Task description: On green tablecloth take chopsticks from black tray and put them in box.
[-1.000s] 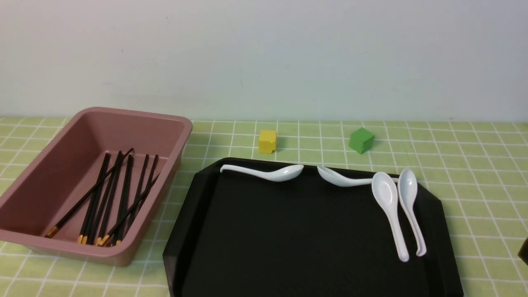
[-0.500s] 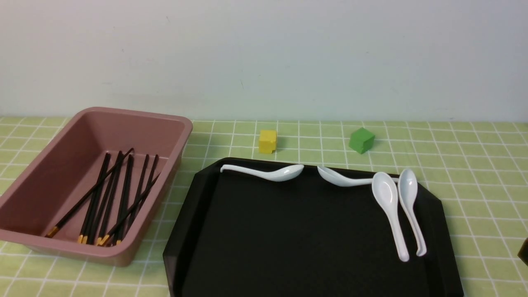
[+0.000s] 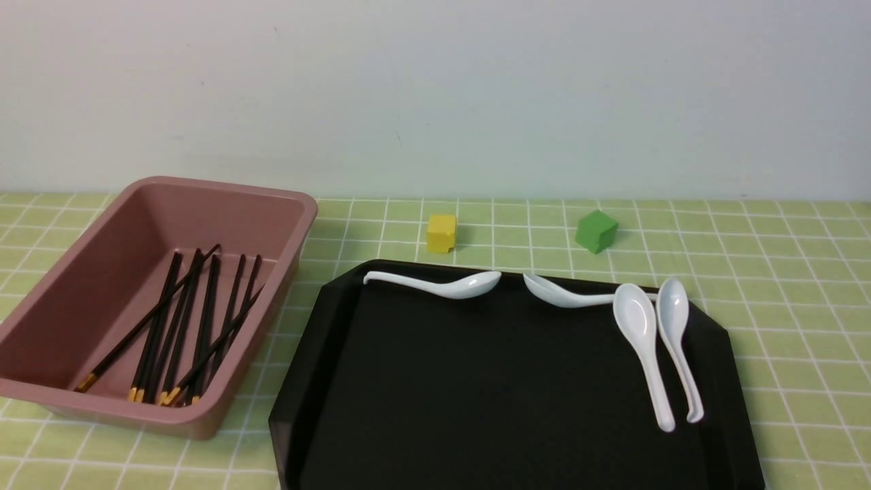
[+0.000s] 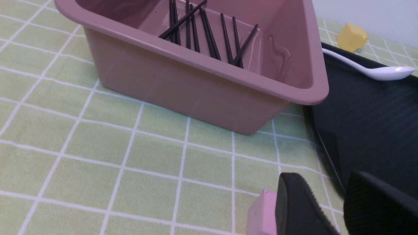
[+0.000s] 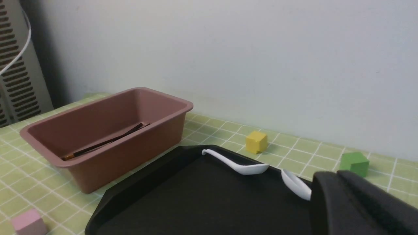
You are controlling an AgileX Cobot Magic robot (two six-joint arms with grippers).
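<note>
Seeing long black chopsticks with gold ends [image 4: 183,20] inside the deep dusty-pink plastic tub [image 4: 196,61], well apart from both grippers' fingers. At the left gripper [image 4: 323,174], fingers parted by a narrow gap, with nothing between. At the right gripper [image 5: 334,173], fingers pressed together, likewise pinching nothing.
</note>
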